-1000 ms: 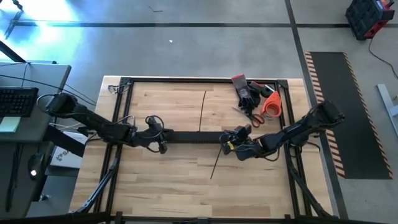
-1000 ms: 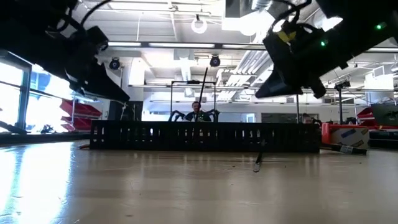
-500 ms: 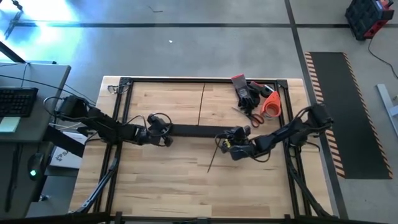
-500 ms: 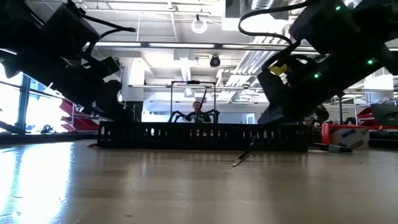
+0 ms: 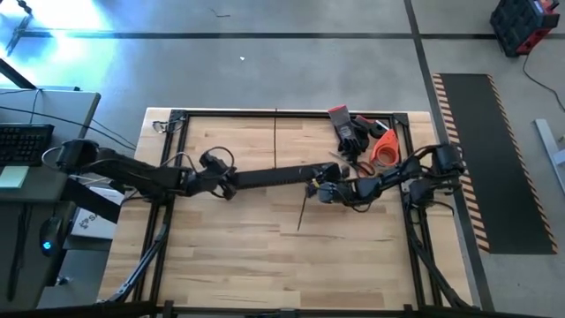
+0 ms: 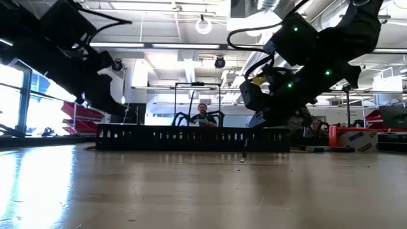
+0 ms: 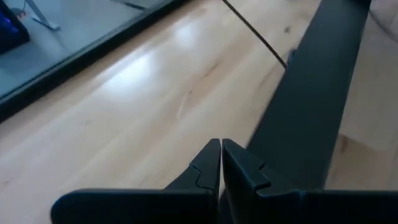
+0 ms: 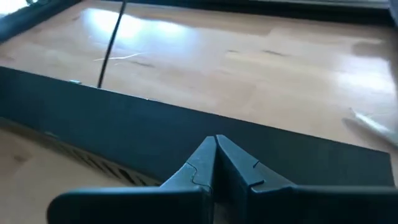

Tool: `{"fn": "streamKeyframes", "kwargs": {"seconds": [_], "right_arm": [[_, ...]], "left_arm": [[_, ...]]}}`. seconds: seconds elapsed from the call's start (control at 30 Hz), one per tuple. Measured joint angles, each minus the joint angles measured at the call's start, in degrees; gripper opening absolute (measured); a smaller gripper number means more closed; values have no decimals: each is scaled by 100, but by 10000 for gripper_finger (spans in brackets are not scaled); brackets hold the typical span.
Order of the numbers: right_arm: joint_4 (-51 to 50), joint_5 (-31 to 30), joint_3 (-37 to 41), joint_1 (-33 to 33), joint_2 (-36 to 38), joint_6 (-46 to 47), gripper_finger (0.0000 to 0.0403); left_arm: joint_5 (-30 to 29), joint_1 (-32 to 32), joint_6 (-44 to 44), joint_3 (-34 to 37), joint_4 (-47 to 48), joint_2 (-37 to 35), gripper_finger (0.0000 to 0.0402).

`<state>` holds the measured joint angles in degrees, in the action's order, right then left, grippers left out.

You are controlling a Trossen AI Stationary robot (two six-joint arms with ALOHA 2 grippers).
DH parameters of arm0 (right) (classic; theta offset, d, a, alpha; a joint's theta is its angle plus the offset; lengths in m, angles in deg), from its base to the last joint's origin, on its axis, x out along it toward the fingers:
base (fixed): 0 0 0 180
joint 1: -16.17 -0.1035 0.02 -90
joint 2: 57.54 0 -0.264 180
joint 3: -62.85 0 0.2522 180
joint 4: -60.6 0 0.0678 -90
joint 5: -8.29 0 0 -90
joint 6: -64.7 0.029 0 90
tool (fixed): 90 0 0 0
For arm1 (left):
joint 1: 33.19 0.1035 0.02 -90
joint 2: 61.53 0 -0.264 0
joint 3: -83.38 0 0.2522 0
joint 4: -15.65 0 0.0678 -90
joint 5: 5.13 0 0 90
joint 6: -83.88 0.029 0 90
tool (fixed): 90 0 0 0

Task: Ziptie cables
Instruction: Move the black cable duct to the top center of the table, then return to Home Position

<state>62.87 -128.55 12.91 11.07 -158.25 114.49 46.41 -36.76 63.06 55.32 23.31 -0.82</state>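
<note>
Tilted slightly since a second ago, black bar [image 5: 274, 177] between shut left claw [image 5: 231, 187] and right claw [image 5: 316, 190]; thin cables [image 5: 301, 212] fixed to it, best pinched mid-length.

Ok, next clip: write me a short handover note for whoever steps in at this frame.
Left gripper: shut, at the left end of the flat black bar.
Right gripper: shut, at the bar's right end. Neither is seen gripping anything.
Cables: two separate thin strips fixed to the bar, one standing up, one out on the near side.
Off to the right: gloves, scissors, orange tape roll.
Done: no tie visible on the cables.
Left: gather the cables and ziptie them.
</note>
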Motion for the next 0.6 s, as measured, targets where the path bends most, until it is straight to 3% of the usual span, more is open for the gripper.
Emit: {"fn": "streamKeyframes", "kwargs": {"seconds": [0.17, 0.27, 0.37, 0.6], "right_arm": [[115, -114, 14, 30, 218, -446, 0], [64, 60, 13, 15, 655, -895, 0], [-78, 504, 30, -95, 1277, -1548, 0], [-1371, 1997, 519, -213, 3566, -2178, 18]], "left_arm": [[10, 63, 180, 1, 459, -888, 0], [334, 59, 330, -2, 481, -1392, 0], [818, -32, 574, -10, 359, -1782, 0], [815, -541, 312, -15, 398, -2120, 0]]}}
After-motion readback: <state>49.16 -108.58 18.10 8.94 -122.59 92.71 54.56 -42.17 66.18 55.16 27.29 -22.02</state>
